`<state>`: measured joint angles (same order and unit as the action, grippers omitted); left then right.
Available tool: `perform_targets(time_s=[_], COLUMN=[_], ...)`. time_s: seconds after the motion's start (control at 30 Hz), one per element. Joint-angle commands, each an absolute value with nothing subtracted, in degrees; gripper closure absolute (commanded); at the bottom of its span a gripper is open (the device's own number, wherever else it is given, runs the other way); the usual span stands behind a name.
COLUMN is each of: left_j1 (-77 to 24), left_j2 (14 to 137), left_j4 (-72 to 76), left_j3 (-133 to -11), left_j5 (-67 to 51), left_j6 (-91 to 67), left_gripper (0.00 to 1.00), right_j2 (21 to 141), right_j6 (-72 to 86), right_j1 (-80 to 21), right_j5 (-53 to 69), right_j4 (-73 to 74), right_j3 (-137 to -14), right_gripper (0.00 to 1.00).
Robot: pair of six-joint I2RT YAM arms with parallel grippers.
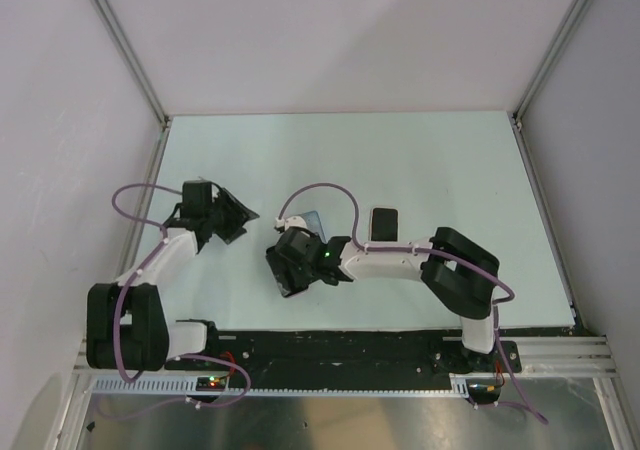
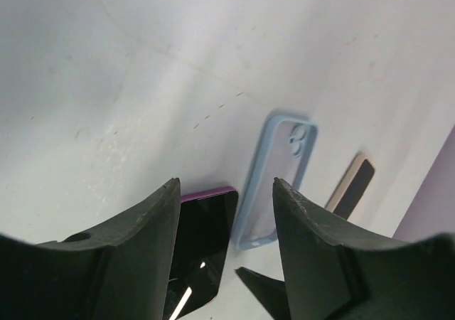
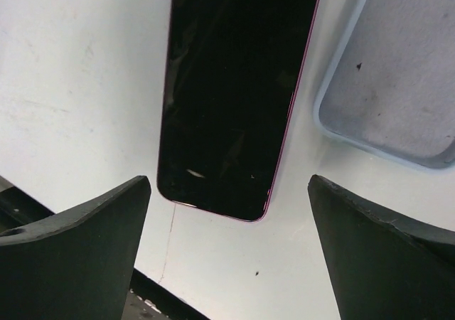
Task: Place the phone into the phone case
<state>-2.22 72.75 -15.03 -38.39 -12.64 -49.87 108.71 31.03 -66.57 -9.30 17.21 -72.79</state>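
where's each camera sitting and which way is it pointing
Top external: above and behind the arms, looking down on the table; both arms show.
Left wrist: behind the open left gripper, looking slantwise at the phone case.
Right wrist: behind the open right gripper, looking straight down on the phone.
Both wrist views share the phone and phone case.

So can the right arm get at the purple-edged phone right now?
Probably yes: the right gripper hangs open over the end of the phone, nothing covers it, and the case lies beside it, apart.
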Motion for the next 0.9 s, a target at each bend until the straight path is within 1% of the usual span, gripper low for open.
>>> perform_targets(time_s=[0.0,0.37,0.7,0.77,0.83,0.87], left_j1=[-1.4,-0.9,-0.8,-0.8,-0.8,-0.8], left_j2=[70.2,70.6,71.2,71.4,71.7,71.9], left_j4=[-18.1,-18.9,-19.5,-19.8,-20.2,-20.4], left_j3=[-42.3,-43.5,-45.0,-45.8,-46.7,-47.2], left_j5=[-12.1,-12.8,-11.6,-11.1,-10.1,-9.7], left_j6=[-46.7,-46.0,-45.5,-45.3,-45.1,-44.9], left_gripper=[0.40,0.41,0.42,0.42,0.42,0.42], right_j2=[111.2,115.0,121.0,122.0,122.6,122.8], right_j6=[30.8,31.5,35.1,35.7,36.0,36.2], right_j1=[-67.1,-69.0,-72.7,-73.2,-73.7,-73.8], right_j5=[-10.9,-13.1,-21.9,-22.3,-22.2,-22.1], right_j4=[16.7,18.1,29.1,30.3,31.0,31.3], right_j3=[-75.7,-78.9,-85.5,-86.0,-86.1,-86.1], right_gripper=[0.01,0.01,0.01,0.03,0.08,0.13])
